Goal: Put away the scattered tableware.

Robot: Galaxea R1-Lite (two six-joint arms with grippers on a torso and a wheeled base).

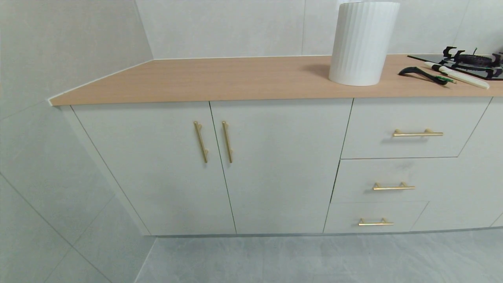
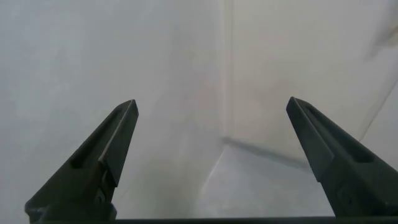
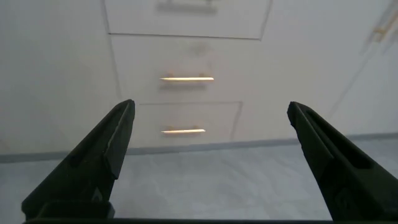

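The left claw (image 2: 211, 101) and the right claw (image 3: 211, 103) were spread wide, pinching nothing. A black curved utensil (image 1: 420, 72) and a cream-handled knife (image 1: 463, 76) lay on the light wooden bench (image 1: 220, 80), near a tall white ribbed container (image 1: 362, 43).

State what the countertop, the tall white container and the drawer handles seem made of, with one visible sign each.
The countertop looks like wood or wood-look laminate, matt: light brown with faint grain. The tall white container could be ceramic or plastic, matt: ribbed wall, no gloss. The drawer handles look like brass-toned metal: thin golden bars with sheen.
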